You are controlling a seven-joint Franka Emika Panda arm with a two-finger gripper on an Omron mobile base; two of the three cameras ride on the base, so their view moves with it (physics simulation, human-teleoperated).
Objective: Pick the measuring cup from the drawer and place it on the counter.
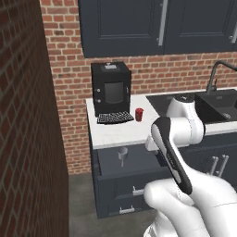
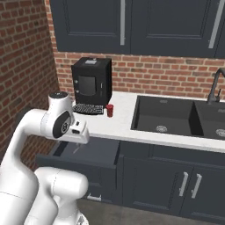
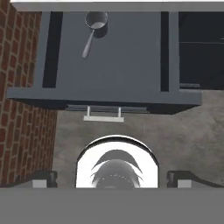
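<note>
Drawer (image 3: 109, 65) stands pulled out beneath the counter (image 1: 118, 132), the measuring cup (image 3: 95, 24) lying at its back left with handle toward me, so my empty, spread fingers (image 3: 43, 178) must next reach down to it.

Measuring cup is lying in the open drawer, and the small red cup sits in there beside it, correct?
Not quite. The measuring cup does lie in the open drawer, but the red cup stands on the counter beside the coffee machine, as the left base view shows.
</note>
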